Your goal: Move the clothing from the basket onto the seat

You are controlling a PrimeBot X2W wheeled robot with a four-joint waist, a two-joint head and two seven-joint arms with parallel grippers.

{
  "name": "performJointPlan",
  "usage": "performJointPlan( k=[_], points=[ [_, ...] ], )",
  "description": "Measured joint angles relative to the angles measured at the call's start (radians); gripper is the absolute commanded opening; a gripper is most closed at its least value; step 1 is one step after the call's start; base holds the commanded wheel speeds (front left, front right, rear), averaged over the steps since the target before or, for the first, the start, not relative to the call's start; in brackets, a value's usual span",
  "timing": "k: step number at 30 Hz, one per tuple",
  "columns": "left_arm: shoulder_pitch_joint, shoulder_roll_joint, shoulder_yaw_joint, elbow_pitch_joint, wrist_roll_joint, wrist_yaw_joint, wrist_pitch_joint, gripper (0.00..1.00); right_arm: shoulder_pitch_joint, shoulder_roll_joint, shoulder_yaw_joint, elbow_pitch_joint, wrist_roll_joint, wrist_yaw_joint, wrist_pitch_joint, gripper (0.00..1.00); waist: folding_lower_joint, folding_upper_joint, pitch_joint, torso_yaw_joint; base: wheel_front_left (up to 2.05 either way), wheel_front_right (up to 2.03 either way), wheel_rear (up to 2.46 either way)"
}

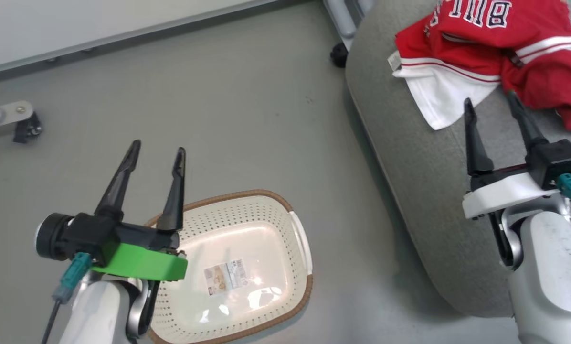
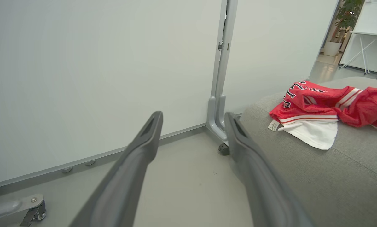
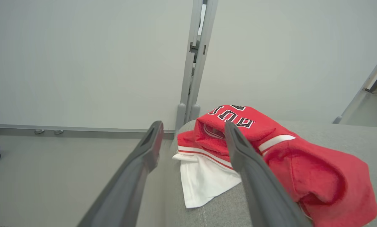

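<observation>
Jersey (image 1: 495,43): crumpled on seat (image 1: 409,167)
Basket (image 1: 266,195): on floor (image 1: 247,119)
Left pincer (image 1: 159,145): wide apart, empty
Right pincer (image 1: 488,97): wide apart, empty

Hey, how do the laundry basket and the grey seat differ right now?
The basket is cream perforated plastic with a brown rim; the seat is grey fabric. The basket holds no clothing; the seat carries the red jersey. The basket is much smaller than the seat. Both stand on the floor.
</observation>
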Motion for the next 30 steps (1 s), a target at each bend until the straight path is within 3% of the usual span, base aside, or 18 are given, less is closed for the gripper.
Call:
performJointPlan(
  k=[15,30],
  points=[
    [0.091,-0.067,0.251,0.045,0.022,-0.003,0.0,1.0,0.082,0.047,0.126,-0.015,0.034,0.0,0.0,1.0,0.0,0.0,-0.12,0.14,0.0,0.0,0.0],
    [0.179,-0.11,0.288,0.073,0.062,-0.018,0.0,1.0,0.293,0.05,0.132,-0.132,0.069,0.0,0.0,1.0,0.0,0.0,-0.23,0.197,0.0,0.0,0.0]
  ],
)
